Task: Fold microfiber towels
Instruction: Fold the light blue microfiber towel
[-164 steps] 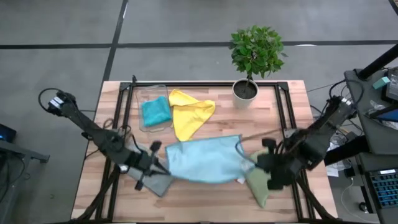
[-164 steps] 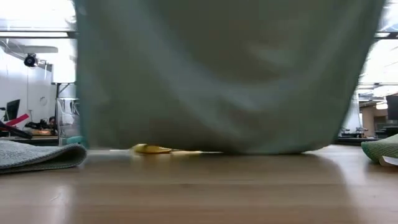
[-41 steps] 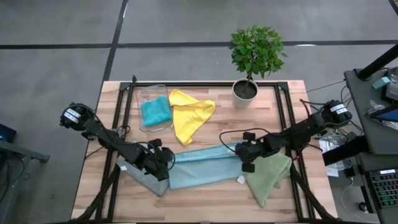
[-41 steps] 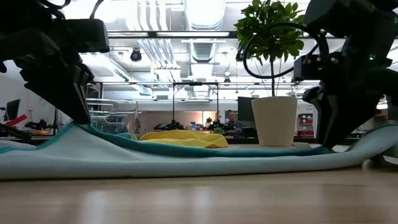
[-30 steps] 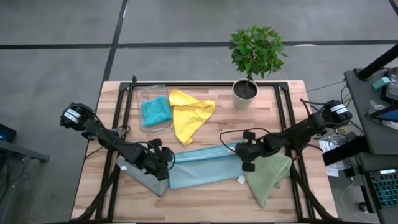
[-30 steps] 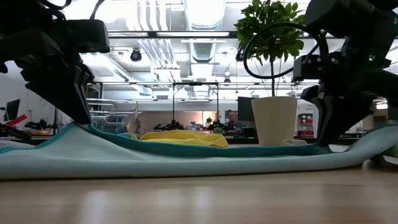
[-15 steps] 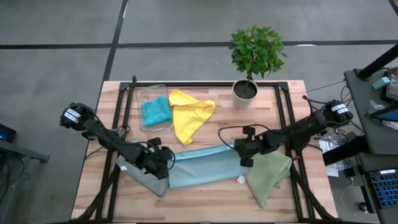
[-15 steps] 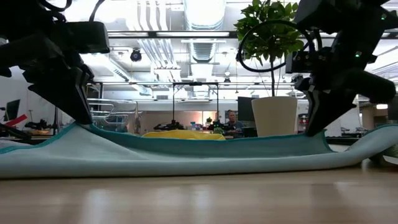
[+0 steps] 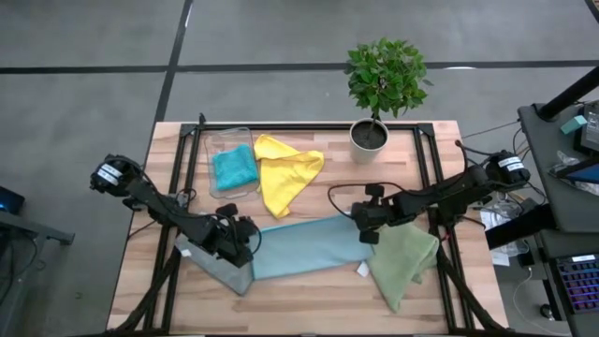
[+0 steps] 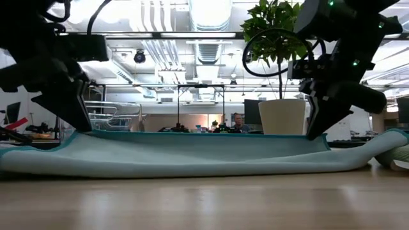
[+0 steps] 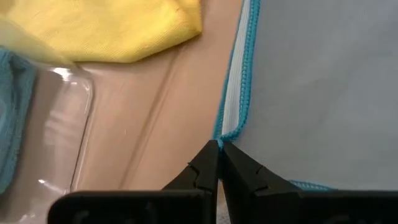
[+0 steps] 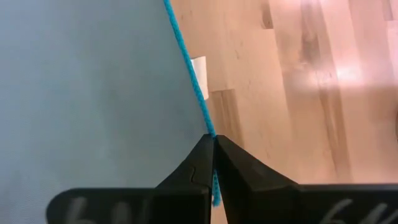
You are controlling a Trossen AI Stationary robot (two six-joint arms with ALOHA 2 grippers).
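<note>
Seen from above, the light blue towel [image 9: 304, 245] lies folded on the counter [image 9: 309, 295], long axis left to right, left gripper [image 9: 245, 241] and right gripper [image 9: 363, 223] each clamped on a far corner; wrist views show fingers [image 11: 205, 168] pinched on teal hem, white tag [image 12: 199, 73] unreadable

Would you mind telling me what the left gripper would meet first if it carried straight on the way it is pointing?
The left gripper, shut on a corner of the light blue towel, points steeply down at the table top and the part of that towel just below it. The towel or the table top looks like the first thing in its line, though depth is hard to judge.
</note>
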